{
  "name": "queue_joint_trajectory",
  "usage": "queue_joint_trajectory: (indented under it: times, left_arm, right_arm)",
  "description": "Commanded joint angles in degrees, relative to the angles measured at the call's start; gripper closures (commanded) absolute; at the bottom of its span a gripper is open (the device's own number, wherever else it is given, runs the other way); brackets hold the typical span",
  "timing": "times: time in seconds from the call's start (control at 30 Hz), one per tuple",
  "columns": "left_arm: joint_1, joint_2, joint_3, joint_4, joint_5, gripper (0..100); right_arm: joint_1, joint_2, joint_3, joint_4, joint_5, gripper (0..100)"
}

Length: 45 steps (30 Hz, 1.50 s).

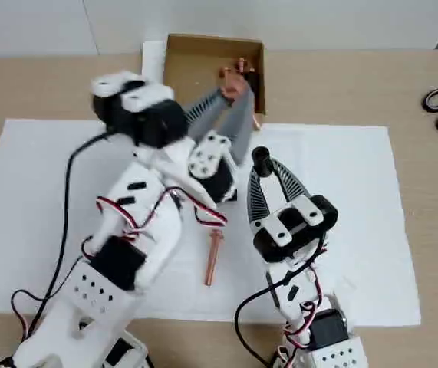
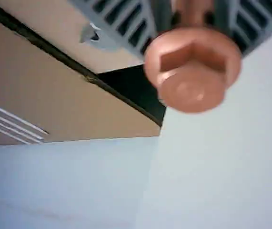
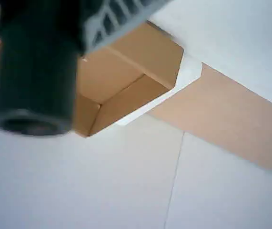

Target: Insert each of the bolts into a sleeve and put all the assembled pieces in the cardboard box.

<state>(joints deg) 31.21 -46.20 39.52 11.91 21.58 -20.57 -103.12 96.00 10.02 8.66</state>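
From where I stand, the left claw (image 1: 238, 80) is clenched on a copper-coloured bolt (image 2: 193, 71) and hangs over the right part of the cardboard box (image 1: 203, 44), close to its right wall. The bolt head looks back toward the wrist, so the shank points away, down into the box. Something dark sits around the shank. I cannot tell whether it is a sleeve already on the bolt.

The right claw (image 1: 263, 165) grasps a black sleeve (image 3: 31, 76) and is over the white paper sheet (image 1: 50, 169), on the robot's side of the box and near its right front corner. The sleeve stands out past the fingertips and its long axis points roughly toward the box. One open end is free.

So the held bolt lies beyond the sleeve, further from the robot and a little to the left. The two claws are near each other but apart.

A second bolt (image 1: 214, 259) lies flat on the paper between the two arms. Its long axis runs nearly straight away from the robot, with a small tilt. It is just beside the left arm's lower part, and the right claw is also near it.

I judge that if the held bolt is bare, the two axes must first come onto one line.
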Motion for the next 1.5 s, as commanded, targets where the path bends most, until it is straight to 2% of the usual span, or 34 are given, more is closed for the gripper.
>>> queue_joint_trajectory:
  times: [0.0,0.13,0.37,0.73,0.87,1.07,1.47]
  left_arm:
    - [0.7,-2.4,-1.0,3.4,0.4,99]
    - [0.6,-2.4,-2.2,9.8,0.4,99]
    - [0.9,-2.3,-2.2,10.2,0.4,99]
    - [1.1,-2.3,-5.9,10.3,0.4,99]
    - [4.6,-1.7,-5.8,10.5,0.3,99]
    - [7.0,2.9,-6.4,13.5,-6.0,99]
    - [4.8,3.1,-14.1,15.4,-6.2,99]
  right_arm:
    - [-0.4,-0.7,0.4,0.2,0.3,99.5]
    - [-0.4,-0.7,0.4,0.1,0.2,99.5]
    - [-0.4,-0.7,0.4,-4.2,-6.4,99.5]
    - [-0.4,-0.7,0.4,-3.7,-6.2,99.5]
    - [-0.4,-0.7,0.4,-4.1,-6.2,99.5]
    - [-0.4,-0.7,0.4,-4.2,-6.2,99.5]
    - [-0.4,-0.7,0.4,-4.1,-6.2,99.5]
